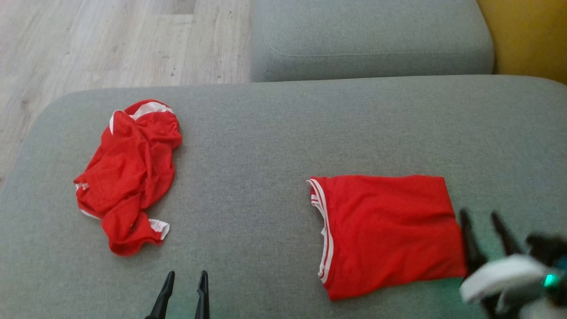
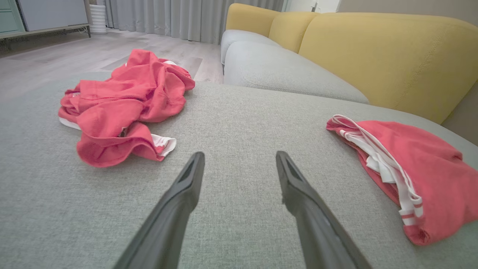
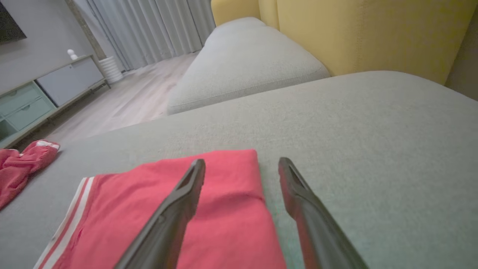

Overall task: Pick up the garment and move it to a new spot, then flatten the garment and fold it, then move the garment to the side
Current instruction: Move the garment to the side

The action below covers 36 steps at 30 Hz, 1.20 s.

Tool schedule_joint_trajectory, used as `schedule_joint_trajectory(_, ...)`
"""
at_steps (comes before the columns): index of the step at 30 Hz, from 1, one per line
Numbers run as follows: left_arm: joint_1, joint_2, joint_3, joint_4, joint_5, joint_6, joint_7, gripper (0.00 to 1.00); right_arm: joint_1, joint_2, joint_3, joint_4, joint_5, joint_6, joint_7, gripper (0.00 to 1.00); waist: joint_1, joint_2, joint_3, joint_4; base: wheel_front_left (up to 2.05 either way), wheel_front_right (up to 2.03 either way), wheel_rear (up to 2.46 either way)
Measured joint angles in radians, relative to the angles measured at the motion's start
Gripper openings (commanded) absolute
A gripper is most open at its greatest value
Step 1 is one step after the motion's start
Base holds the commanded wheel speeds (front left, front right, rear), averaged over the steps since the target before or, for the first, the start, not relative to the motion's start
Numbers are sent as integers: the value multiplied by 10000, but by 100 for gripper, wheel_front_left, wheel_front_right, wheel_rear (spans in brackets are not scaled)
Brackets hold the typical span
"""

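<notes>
A folded red garment (image 1: 385,232) with white stripes lies flat on the grey cushion at the right; it is also in the left wrist view (image 2: 414,175) and the right wrist view (image 3: 186,216). A second red garment (image 1: 128,175) lies crumpled at the left (image 2: 123,106) (image 3: 18,168). My right gripper (image 1: 480,217) hovers open at the folded garment's right edge, one finger over the cloth (image 3: 242,164). Near the front edge, my left gripper (image 1: 186,277) is open and empty between the two garments (image 2: 239,157).
The grey sofa cushion (image 1: 283,128) carries both garments, with bare fabric between and behind them. Another grey cushion (image 1: 367,40) sits beyond, a yellow backrest (image 1: 527,35) at the far right. Wooden floor (image 1: 88,44) lies past the left edge.
</notes>
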State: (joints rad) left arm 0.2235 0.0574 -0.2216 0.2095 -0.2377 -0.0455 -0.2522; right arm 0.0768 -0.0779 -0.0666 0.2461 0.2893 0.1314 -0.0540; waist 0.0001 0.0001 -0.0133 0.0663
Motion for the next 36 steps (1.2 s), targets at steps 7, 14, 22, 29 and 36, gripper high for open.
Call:
schedule_joint_trajectory(7, -149, 0, -84, 58, 4, -81, 0, 100, -1229, -869, -472, 817, 430, 0, 3195, 100, 0, 0, 145, 167, 0, 0, 0)
schedule_joint_trajectory(14, -170, 0, -125, 98, 2, -82, 0, 100, -2019, -817, -230, 2472, 420, 0, 4679, 100, 0, 0, 352, 274, 0, 0, 0)
schedule_joint_trajectory(22, -419, -2, -341, 90, -4, -73, 0, 100, -3126, -660, 318, 3300, 1344, 0, 5296, 0, 0, 0, 531, 201, 0, 0, 0)
schedule_joint_trajectory(29, -629, -4, -362, 35, 2, -94, 0, 100, -4308, -1335, 211, 3338, 652, 0, 4780, 0, -1, 0, 933, -192, 0, 0, 0)
schedule_joint_trajectory(36, -1718, 63, -395, -40, 591, -483, 0, 100, -6651, -2617, -1561, 3609, -1471, 0, 3655, 0, 1, 0, 2054, -662, 0, 0, 0)
